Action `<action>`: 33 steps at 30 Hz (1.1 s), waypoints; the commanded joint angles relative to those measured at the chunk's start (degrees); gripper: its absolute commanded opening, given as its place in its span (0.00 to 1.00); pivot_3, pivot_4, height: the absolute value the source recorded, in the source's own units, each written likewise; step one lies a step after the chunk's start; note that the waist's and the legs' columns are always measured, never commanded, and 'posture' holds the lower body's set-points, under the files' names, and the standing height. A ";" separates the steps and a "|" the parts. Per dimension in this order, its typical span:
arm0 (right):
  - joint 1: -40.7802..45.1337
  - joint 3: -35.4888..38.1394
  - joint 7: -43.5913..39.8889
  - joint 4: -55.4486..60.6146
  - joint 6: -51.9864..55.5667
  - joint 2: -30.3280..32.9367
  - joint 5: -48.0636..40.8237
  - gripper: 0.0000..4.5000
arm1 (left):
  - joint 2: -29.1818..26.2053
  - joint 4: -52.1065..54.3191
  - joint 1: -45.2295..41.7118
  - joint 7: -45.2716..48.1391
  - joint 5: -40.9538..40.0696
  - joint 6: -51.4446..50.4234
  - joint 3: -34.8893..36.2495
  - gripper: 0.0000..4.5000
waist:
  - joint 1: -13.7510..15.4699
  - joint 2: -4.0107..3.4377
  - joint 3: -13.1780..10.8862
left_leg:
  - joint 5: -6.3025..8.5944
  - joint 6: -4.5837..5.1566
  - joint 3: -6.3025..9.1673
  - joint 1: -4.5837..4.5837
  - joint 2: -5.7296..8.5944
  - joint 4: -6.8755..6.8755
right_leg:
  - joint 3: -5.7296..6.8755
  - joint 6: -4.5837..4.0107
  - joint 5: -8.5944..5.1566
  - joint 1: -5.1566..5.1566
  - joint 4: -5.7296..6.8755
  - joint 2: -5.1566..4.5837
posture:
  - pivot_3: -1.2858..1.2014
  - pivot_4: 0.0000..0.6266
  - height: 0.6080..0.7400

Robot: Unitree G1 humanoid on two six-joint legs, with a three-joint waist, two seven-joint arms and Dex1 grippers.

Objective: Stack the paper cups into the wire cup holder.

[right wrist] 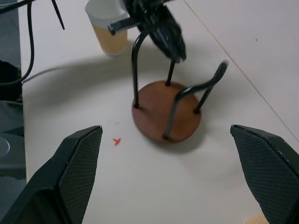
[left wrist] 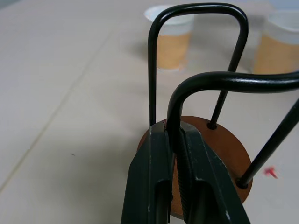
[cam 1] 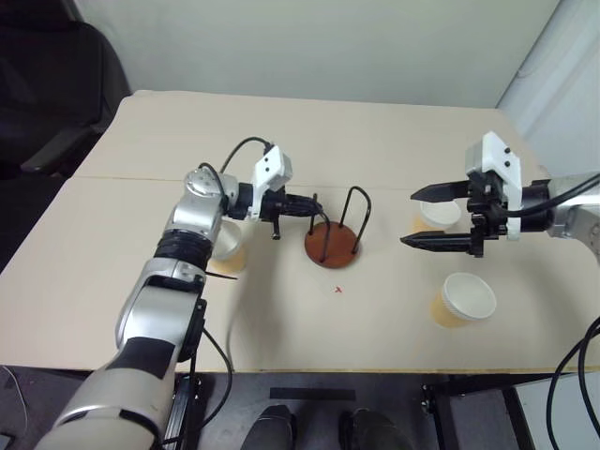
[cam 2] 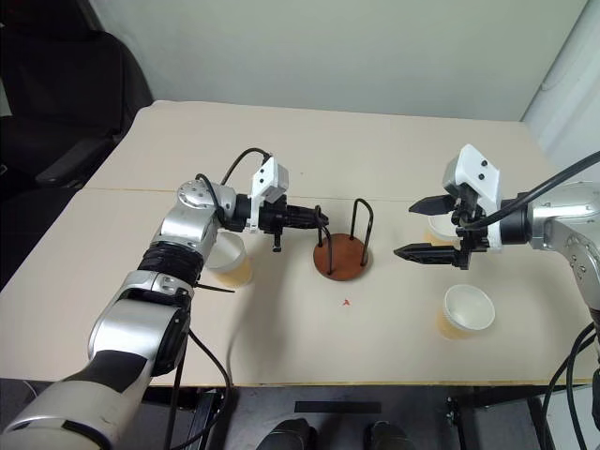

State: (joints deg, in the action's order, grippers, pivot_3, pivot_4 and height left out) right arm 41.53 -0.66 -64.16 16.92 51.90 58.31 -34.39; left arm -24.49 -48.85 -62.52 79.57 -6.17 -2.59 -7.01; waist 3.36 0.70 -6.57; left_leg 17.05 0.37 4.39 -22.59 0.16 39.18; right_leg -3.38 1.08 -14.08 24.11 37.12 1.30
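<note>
- Left gripper (left wrist: 175, 154) pinched tight on one loop of the wire cup holder (cam 1: 335, 246), mid-table.
- Right gripper (cam 1: 433, 217) gaping wide, empty, near two cups.
- Holder being moved; next, probably picking a cup.
- Three paper cups (cam 1: 466, 298), (cam 1: 439, 216), (cam 1: 228, 246); none stacked.

The cup holder (cam 1: 335, 242) stands mid-worktop (cam 1: 375, 150), its near wire loop pinched by the left gripper (cam 1: 313, 207), whose arm blocks the approach from nine o'clock. One cup (cam 1: 229, 244) sits under that arm. From three o'clock the right gripper (cam 1: 427, 217) hangs with fingers (cam 1: 439, 191) spread wide, two cups (cam 1: 466, 298) near it. Twelve and six o'clock of the holder lie bare.
</note>
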 commanded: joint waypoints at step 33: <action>0.40 3.39 -0.37 1.41 -0.97 4.56 -0.43 1.00 | 4.74 12.18 4.56 1.12 -1.60 -4.60 -2.73 0.02 | 0.11 0.00 0.00 | 0.01 0.02 -0.02 -0.02 0.00 0.18 | 0.00 0.03 0.01 -0.01 0.15 0.00 | 0.52 0.24 1.00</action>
State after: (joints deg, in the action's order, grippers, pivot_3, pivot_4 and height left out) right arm 41.46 0.56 -64.52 17.62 51.70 61.87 -34.70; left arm -20.08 -39.32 -57.57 80.02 -6.36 -6.82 -9.76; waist 3.47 0.70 -6.57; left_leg 17.06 0.39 4.37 -22.61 0.16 39.37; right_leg -3.39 1.11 -14.06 24.11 37.28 1.30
